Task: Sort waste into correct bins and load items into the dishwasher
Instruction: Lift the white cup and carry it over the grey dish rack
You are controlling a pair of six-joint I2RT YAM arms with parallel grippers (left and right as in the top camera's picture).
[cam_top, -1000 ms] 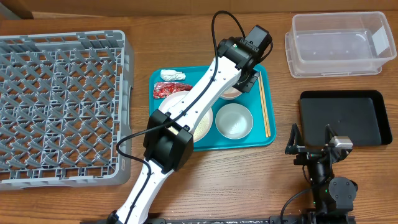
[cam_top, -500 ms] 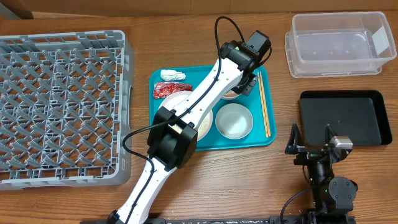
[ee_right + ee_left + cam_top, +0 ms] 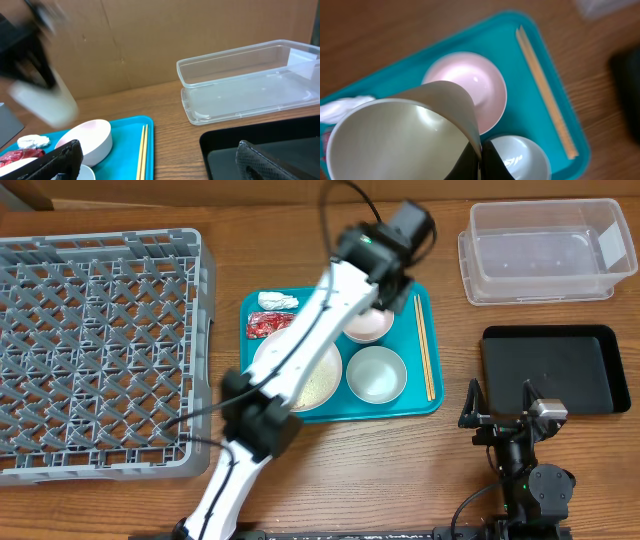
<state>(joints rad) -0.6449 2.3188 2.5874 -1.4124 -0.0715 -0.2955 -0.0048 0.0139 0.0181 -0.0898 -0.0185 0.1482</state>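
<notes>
overhead looks down; wrists share tray (image 3: 527, 100)

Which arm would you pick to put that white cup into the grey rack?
Left. The left gripper has its jaws shut on the white cup above the teal tray, and the grey rack lies on that side. The right gripper rests far off by the black tray, jaws open and empty.

Left arm (image 3: 310, 330): white tubular links, black joint housings, thin black cable (image 3: 172, 422) looping alongside, black camera block (image 3: 410, 222) at the wrist. Outline motion-blurred. Right arm (image 3: 520, 470): compact, all black, with a small grey block (image 3: 547, 409) near the wrist. Right gripper (image 3: 500, 387): black fingers (image 3: 62, 156), pebbled rubbery texture.
</notes>
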